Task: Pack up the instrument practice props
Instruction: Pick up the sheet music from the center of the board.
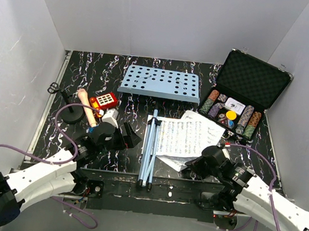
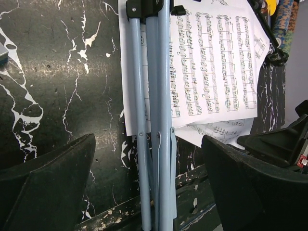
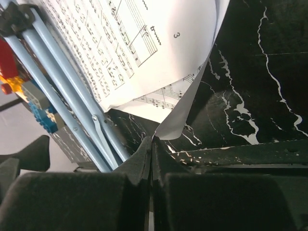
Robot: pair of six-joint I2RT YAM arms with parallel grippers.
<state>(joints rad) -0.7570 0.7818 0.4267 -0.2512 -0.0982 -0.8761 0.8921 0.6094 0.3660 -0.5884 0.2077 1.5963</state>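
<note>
Right wrist view shows the right gripper [image 3: 153, 144] with its fingers pressed together on the curled corner of the lower of the sheet-music pages [image 3: 120, 43], so the step in hand looks like gathering the paper. The pinch seems to catch only that one corner, and the upper page lies loose on top. The left gripper [image 2: 148, 142] hangs above the table with its fingers [image 2: 48, 187] spread wide to the left of the folded tripod legs [image 2: 156, 96], not touching them. Those legs lie lengthwise at the near middle of the table [image 1: 92, 69], resting on the left edge of the pages. That overlap is the obstacle: pulling the paper away would drag against the legs, so the next move probably calls for the right gripper to open and let go of the paper. The stand's perforated desk [image 1: 160, 82] lies flat farther back, and the microphone [image 1: 84, 106] stands at the left beside a red toy keypad [image 1: 105, 99]. The open poker-chip case [image 1: 254, 76] sits just beyond the pages at the right, close enough to snag a sliding sheet.
</note>
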